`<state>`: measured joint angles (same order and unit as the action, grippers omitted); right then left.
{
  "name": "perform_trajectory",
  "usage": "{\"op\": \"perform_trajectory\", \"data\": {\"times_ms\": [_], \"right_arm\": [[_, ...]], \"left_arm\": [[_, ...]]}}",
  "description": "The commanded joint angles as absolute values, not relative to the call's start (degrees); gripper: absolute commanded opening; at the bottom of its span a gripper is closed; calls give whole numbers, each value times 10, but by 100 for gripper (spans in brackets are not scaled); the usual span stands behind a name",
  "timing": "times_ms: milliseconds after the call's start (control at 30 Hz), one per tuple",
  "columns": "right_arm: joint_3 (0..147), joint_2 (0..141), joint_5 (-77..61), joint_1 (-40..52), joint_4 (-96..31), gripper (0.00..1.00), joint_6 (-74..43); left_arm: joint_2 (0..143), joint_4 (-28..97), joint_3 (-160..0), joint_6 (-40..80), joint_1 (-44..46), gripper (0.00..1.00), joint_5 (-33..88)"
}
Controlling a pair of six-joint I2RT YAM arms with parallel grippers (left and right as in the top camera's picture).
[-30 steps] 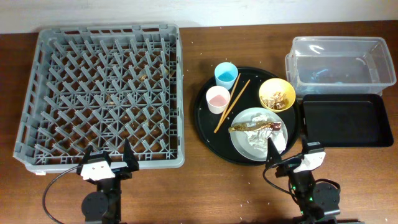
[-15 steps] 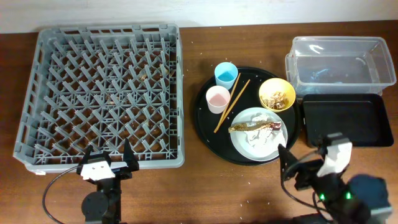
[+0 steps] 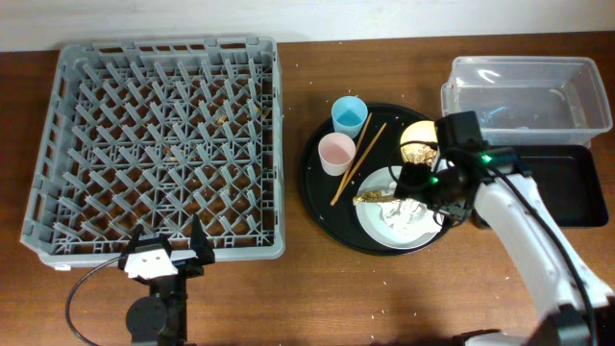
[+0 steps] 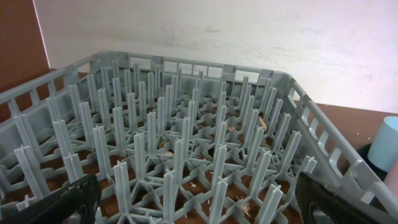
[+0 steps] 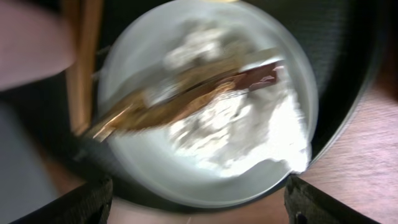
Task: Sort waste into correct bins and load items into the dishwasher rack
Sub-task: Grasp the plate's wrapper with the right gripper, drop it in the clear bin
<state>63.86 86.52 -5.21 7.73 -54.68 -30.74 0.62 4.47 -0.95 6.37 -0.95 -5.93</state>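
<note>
The gold-brown wrapper [image 3: 380, 198] lies with its long axis left to right across the plate [image 3: 373, 225], on top of the crumpled napkin [image 3: 404, 213]. The plate sits in the near right part of the round black tray [image 3: 315, 185]. The chopsticks [image 3: 357, 163] slant across the tray's middle. The right gripper [image 5: 202, 202] hangs over the plate, fingers spread wide and empty. The left gripper [image 3: 165, 242] is left of the tray at the rack's [image 3: 163, 135] near edge, likewise spread and empty. The table [image 3: 307, 308] is brown wood, with a pale wall [image 4: 249, 31] behind.
</note>
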Motion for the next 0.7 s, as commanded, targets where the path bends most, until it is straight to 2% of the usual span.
{"op": "perform_trajectory", "data": {"times_ms": [0, 267, 300, 333, 367, 400, 433, 533, 667], "right_arm": [[644, 928, 34, 95, -529, 89, -372], [643, 1055, 65, 104, -490, 88, -380], [643, 1063, 65, 109, -488, 83, -374], [643, 1067, 65, 117, -486, 69, -362], [643, 1067, 66, 126, -486, 41, -362], [643, 1067, 67, 131, -486, 21, -362], [643, 1067, 68, 136, -486, 4, -362], [654, 1063, 67, 139, -505, 4, -354], [802, 1011, 65, 138, -665, 4, -317]], "left_arm": [[4, 43, -5, 52, -13, 99, -53], [4, 43, -5, 52, -13, 99, -53], [4, 43, -5, 52, -13, 99, -53], [4, 43, -5, 52, -13, 99, -53], [4, 43, -5, 52, -13, 99, -53], [4, 43, -5, 52, -13, 99, -53], [4, 43, -5, 52, -13, 99, -53], [4, 43, -5, 52, -13, 99, -53], [4, 43, -5, 52, -13, 99, -53]]}}
